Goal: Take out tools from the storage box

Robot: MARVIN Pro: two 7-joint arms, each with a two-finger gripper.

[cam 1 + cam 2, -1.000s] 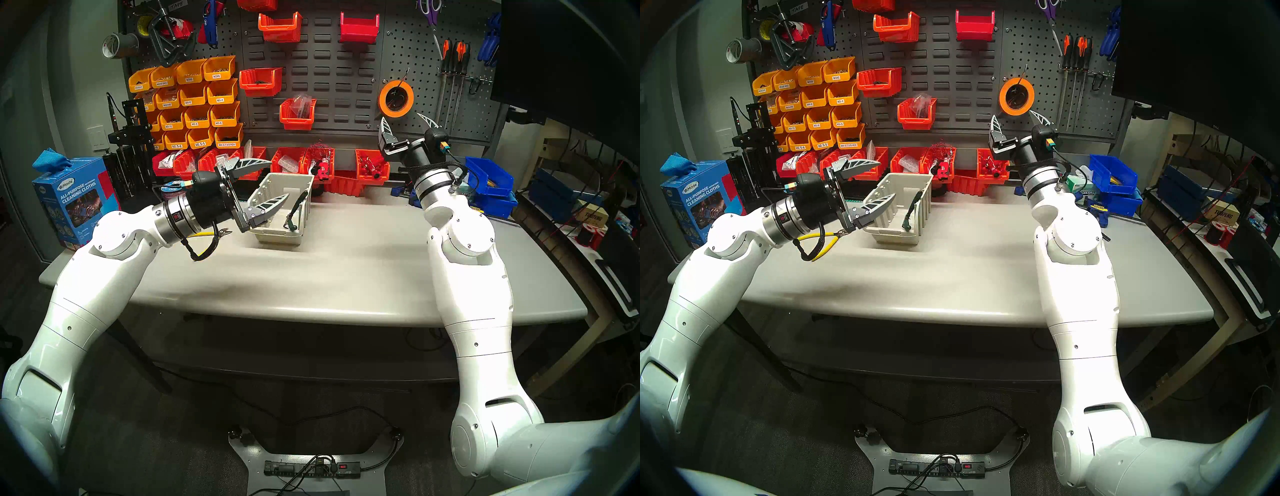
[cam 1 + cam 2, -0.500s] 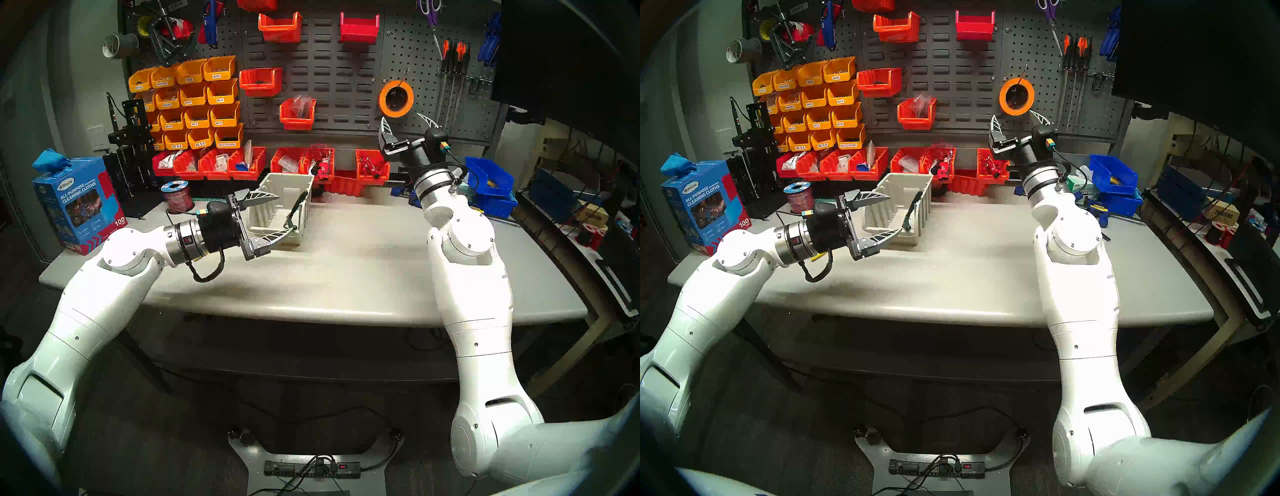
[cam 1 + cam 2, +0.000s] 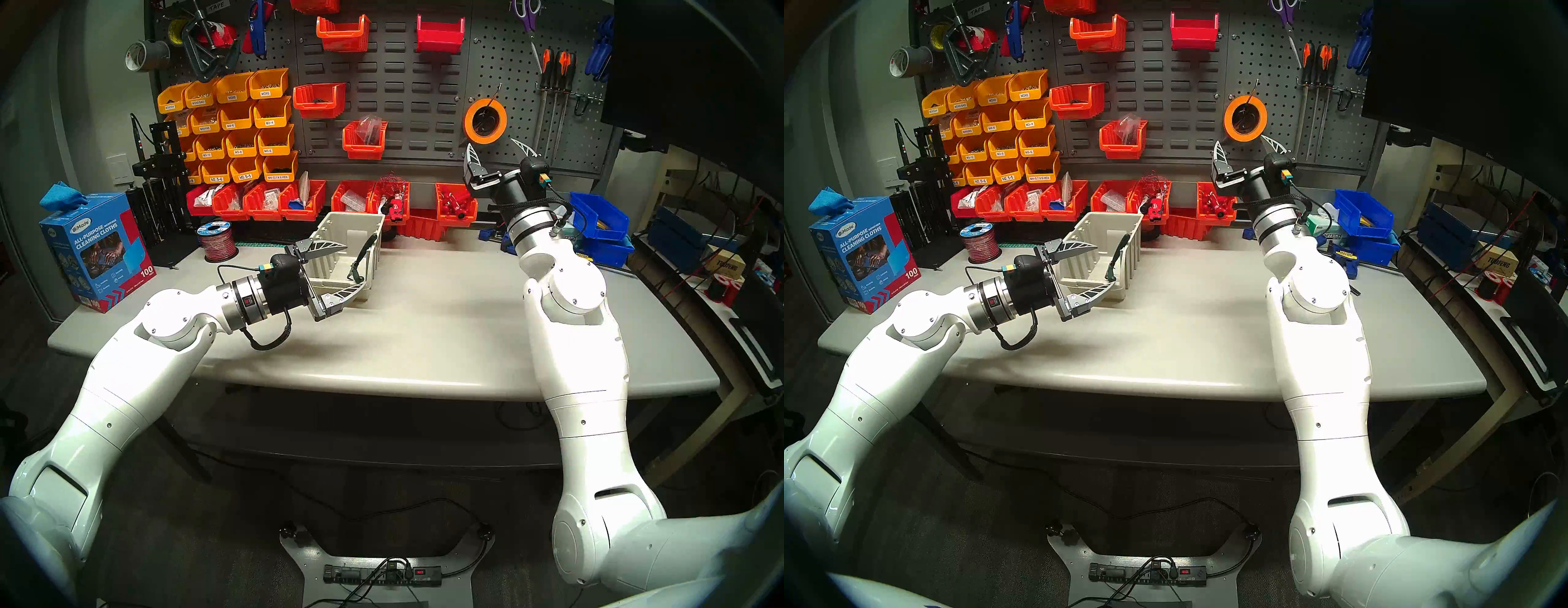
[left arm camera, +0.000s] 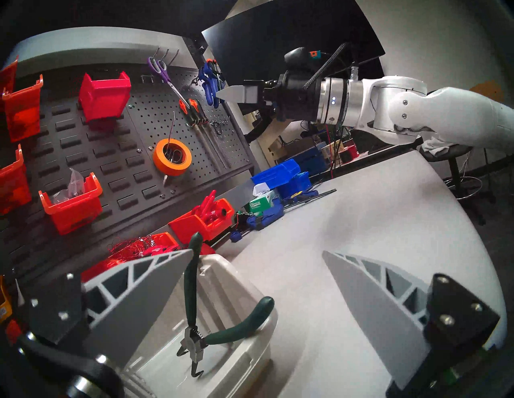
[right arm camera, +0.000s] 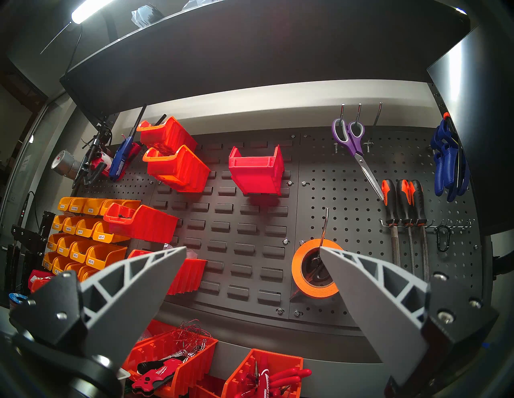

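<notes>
- Beige plastic storage box (image 3: 339,259) sits on the grey table (image 3: 424,331), toward 12 o'clock.
- Green-handled pliers (image 4: 194,319) stand inside it, nose down, handles leaning on the 3 o'clock wall.
- Left gripper (image 3: 352,265): fingers spread wide, straddling the box's near end, holding nothing.
- Right gripper (image 3: 500,148): fingers spread, raised at 1 o'clock, empty.
</notes>
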